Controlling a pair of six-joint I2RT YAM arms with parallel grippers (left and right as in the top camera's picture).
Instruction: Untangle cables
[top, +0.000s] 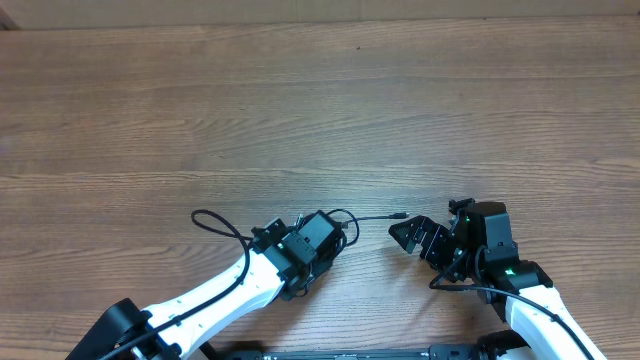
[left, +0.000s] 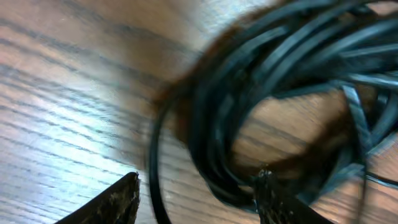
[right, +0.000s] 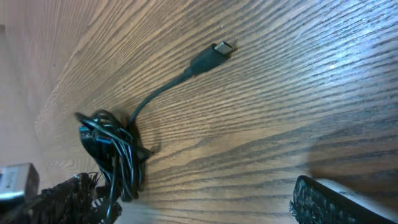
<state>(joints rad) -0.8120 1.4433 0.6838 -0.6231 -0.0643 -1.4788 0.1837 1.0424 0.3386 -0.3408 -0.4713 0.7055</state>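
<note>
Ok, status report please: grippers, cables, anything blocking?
Left gripper open, astride cables. Right gripper open, empty. One plug lying free. Nothing in the way.

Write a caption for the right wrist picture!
Tangled black cables bunched on the wooden table, one silver-tipped plug sticking out.

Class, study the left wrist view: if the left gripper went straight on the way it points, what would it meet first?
The tangled cables: the coil lies right ahead of the left gripper, though blur leaves the depth unclear.

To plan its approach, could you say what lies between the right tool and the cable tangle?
Only one thin black cord's silver-tipped plug end on bare wood, seen overhead.
</note>
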